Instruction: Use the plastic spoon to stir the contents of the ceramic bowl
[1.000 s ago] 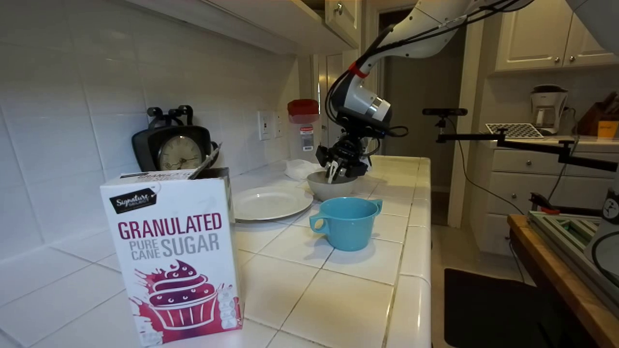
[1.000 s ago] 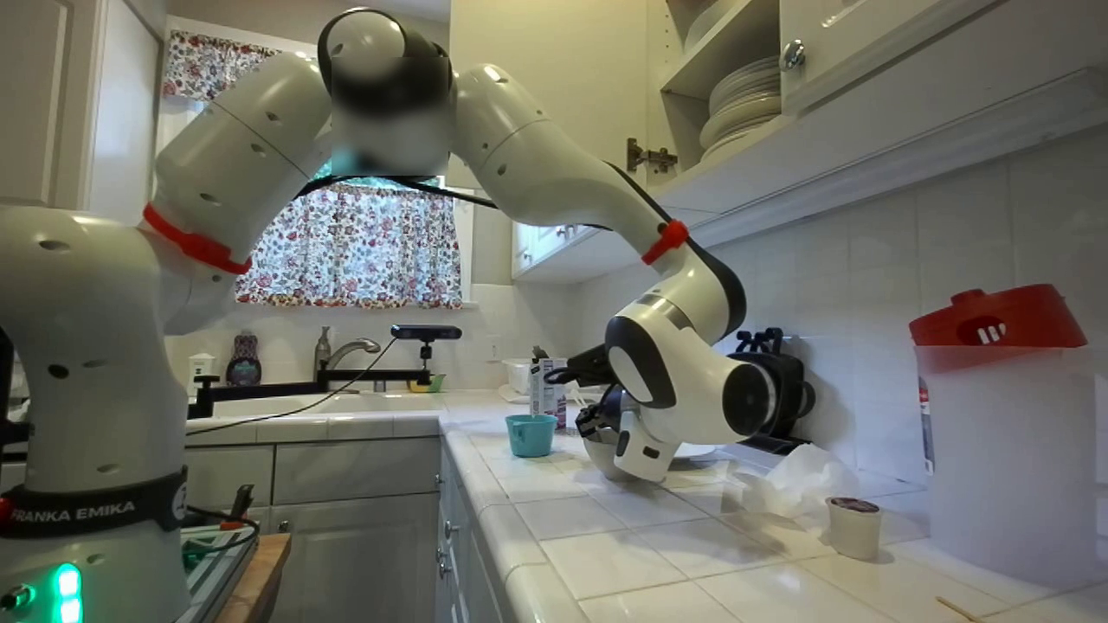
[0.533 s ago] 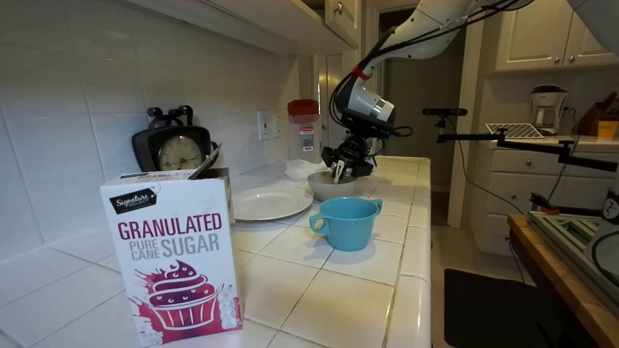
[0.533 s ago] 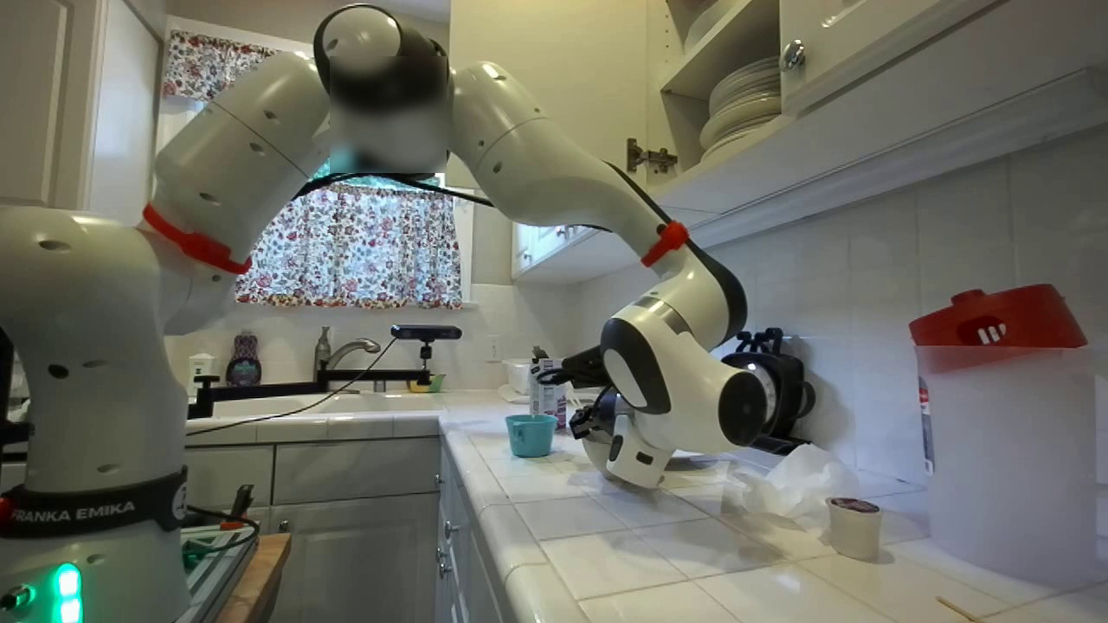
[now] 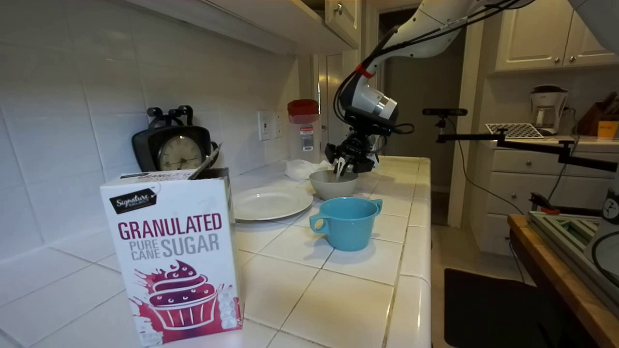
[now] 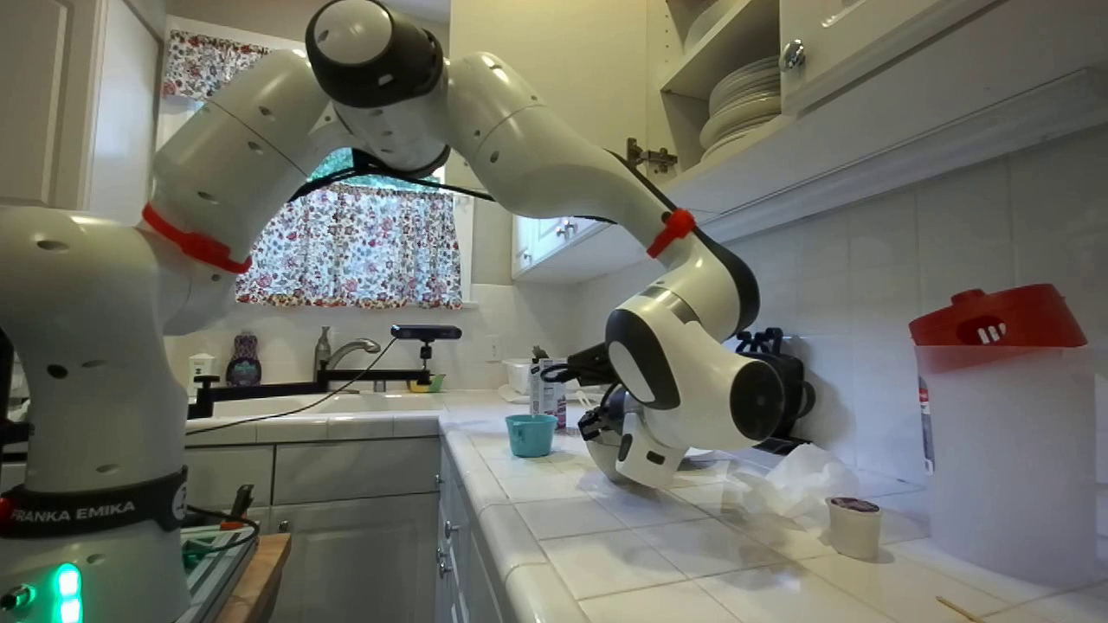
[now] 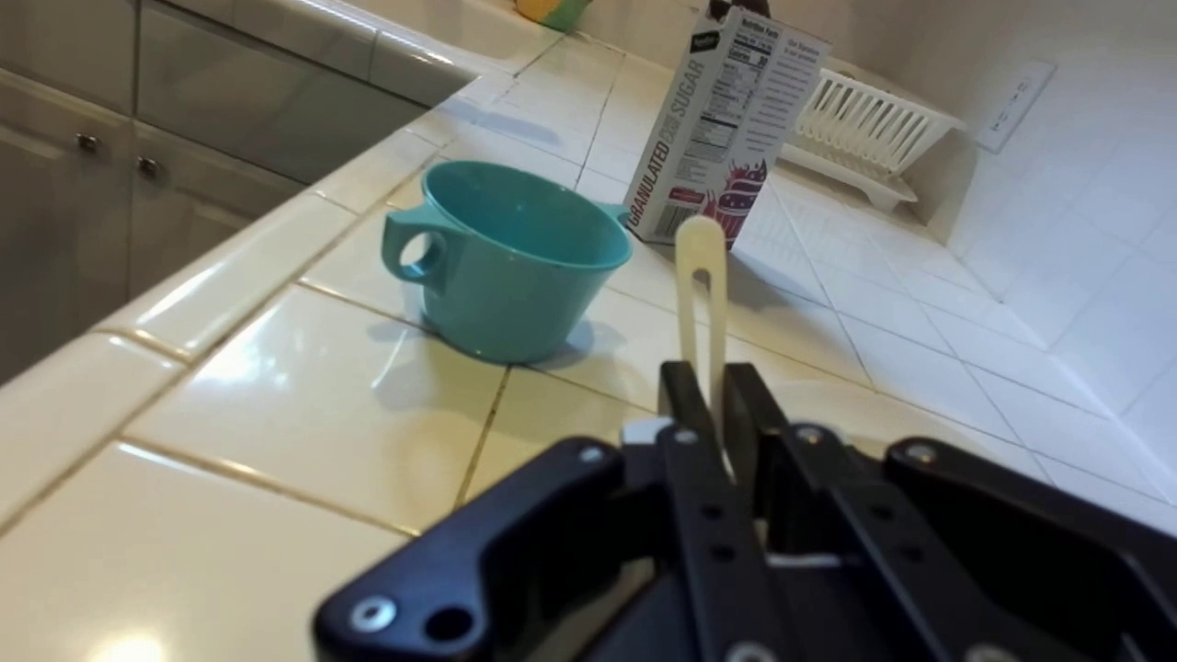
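End effector (image 7: 710, 391): it's clamping the plastic spoon (image 7: 701, 237) between its fingers, slotted handle end poking up in the wrist view.
Plastic spoon: in an exterior view we're seeing the lower end dipping inside the rim of the ceramic bowl (image 5: 333, 188), no telling if it's touching bottom.
Ceramic bowl: sitting between the wall edge and the front edge of the surface (image 5: 338, 299), a bit nearer the front.
White plate (image 5: 271, 204): lying beside the bowl on the wall-edge side.
Blue cup (image 5: 351, 227): hanging out near the front edge, not getting involved lol.
Sugar box (image 5: 171, 261): standing farther back from the front edge than the cup.
Stirring, done: grabbing the spoon and getting it into the bowl are looking sorted, so we're guessing stirring is the step in hand.
Stirring, left: probably more laps; we're not seeing the contents, so we're only guessing how much.
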Available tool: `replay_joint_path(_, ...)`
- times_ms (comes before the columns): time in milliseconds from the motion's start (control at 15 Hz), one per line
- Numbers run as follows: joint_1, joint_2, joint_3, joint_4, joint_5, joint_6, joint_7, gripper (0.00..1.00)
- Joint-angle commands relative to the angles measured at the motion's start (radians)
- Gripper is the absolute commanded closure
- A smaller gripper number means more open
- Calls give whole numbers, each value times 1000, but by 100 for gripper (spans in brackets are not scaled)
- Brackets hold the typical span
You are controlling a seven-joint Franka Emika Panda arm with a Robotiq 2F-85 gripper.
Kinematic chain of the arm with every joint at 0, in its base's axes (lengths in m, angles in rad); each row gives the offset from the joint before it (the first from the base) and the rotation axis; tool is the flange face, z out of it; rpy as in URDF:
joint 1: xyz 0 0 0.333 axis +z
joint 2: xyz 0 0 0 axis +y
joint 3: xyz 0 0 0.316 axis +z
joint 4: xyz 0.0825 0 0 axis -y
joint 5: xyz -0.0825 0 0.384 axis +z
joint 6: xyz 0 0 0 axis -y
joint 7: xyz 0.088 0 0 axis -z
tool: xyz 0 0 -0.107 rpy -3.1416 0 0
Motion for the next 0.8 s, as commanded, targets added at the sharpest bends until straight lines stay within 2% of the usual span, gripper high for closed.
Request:
replay_joint_path(0, -11, 5, -6, 33, -13, 1, 21, 97)
replay_joint_path(733, -11, 32, 29, 127, 8, -4, 16, 97)
